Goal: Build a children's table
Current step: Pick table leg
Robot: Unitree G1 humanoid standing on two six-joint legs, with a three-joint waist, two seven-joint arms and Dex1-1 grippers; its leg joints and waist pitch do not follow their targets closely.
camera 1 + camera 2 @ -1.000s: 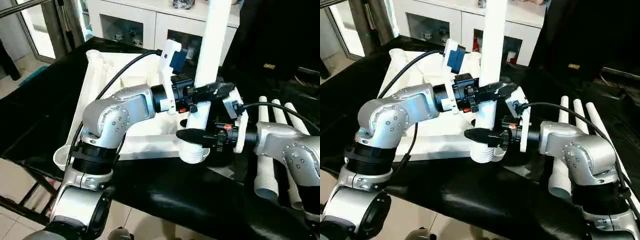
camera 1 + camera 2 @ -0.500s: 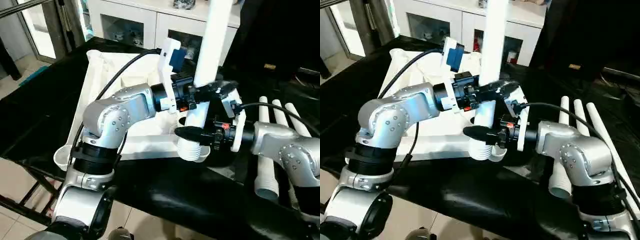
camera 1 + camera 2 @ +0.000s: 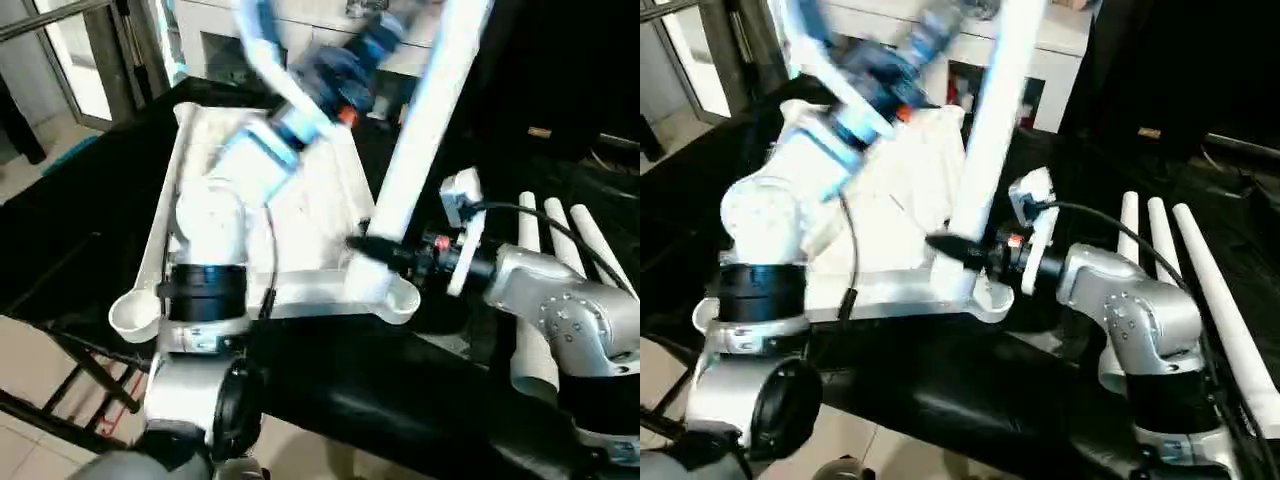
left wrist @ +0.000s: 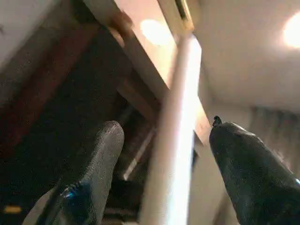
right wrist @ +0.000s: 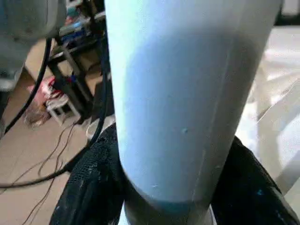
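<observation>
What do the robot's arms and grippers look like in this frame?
Both arms are silver metal with rounded, screw-dotted joint housings and black bands. The right arm has a white wrist block with a red spot and a black cable; the left arm also trails a black cable. Left gripper fingers are black, textured and rounded.

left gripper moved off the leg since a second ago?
Yes. The left gripper has let go, fingers apart, and swung up toward the cabinet; the leg now tilts.

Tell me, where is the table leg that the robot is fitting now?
In the left eye view the leg is tilted in the air beside the table top's near right corner socket, held low by the right gripper.
</observation>
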